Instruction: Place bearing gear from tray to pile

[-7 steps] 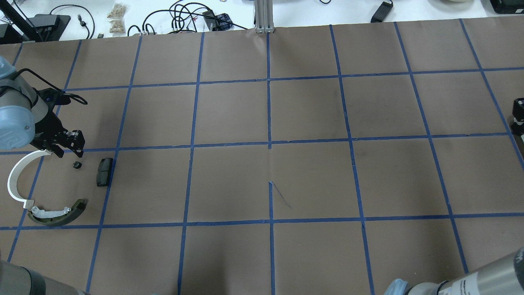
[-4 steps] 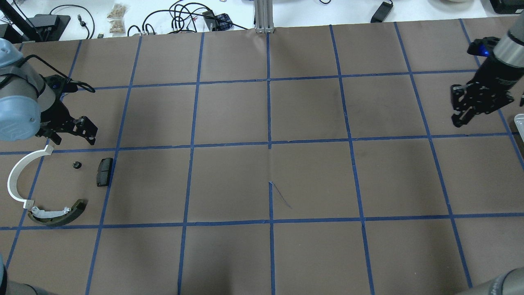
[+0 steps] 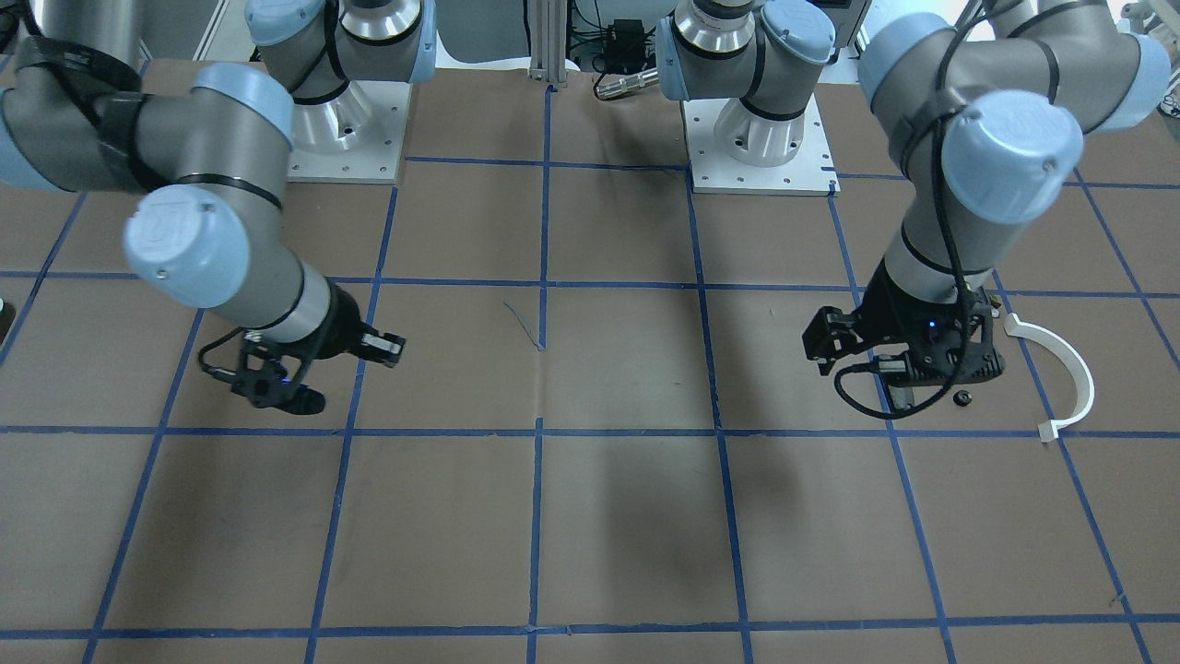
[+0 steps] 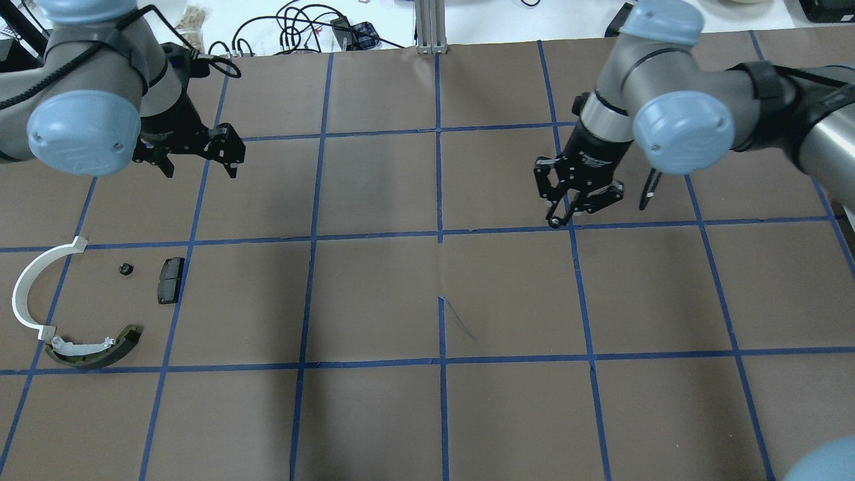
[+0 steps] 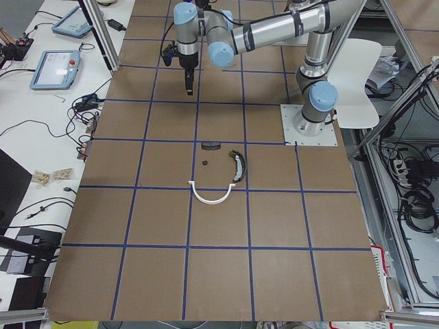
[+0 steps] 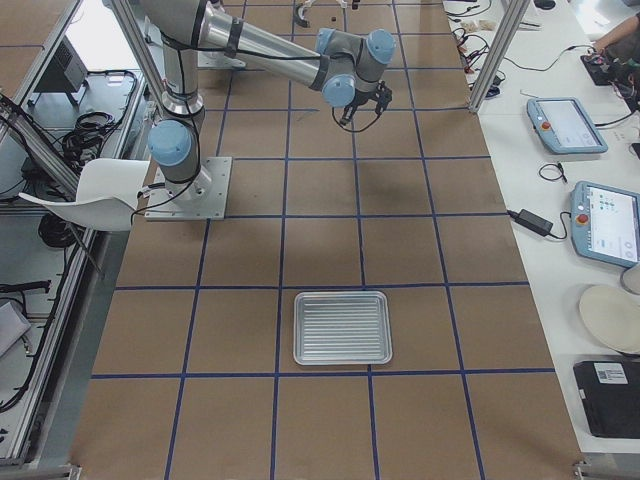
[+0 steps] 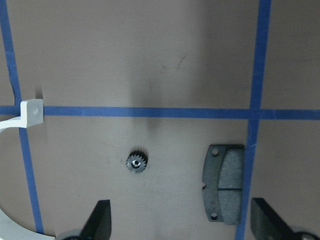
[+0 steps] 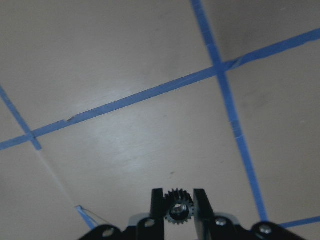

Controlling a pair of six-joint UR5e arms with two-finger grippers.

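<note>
My right gripper [image 4: 560,215] is shut on a small dark bearing gear [image 8: 179,206], held between its fingertips above the table, right of centre. The pile lies at the table's left: a white curved arc [image 4: 27,287], an olive brake shoe [image 4: 100,347], a black rectangular pad [image 4: 170,280] and another small gear [image 4: 124,268] lying between arc and pad. My left gripper [image 4: 200,168] is open and empty, beyond the pile. The left wrist view shows that gear [image 7: 136,161], the pad [image 7: 223,182] and the wide-apart fingers [image 7: 102,220].
A silver ribbed tray [image 6: 342,327] with nothing visible in it lies at the table's right end. Cables and devices [image 4: 300,27] lie beyond the far edge. The two arm bases [image 3: 756,138] stand at the robot's side. Blue tape marks a grid on the brown paper.
The right arm came in from the right edge toward the table's middle. The left gripper moved away from the pile, farther from the robot and rightward. The pile has not moved.
</note>
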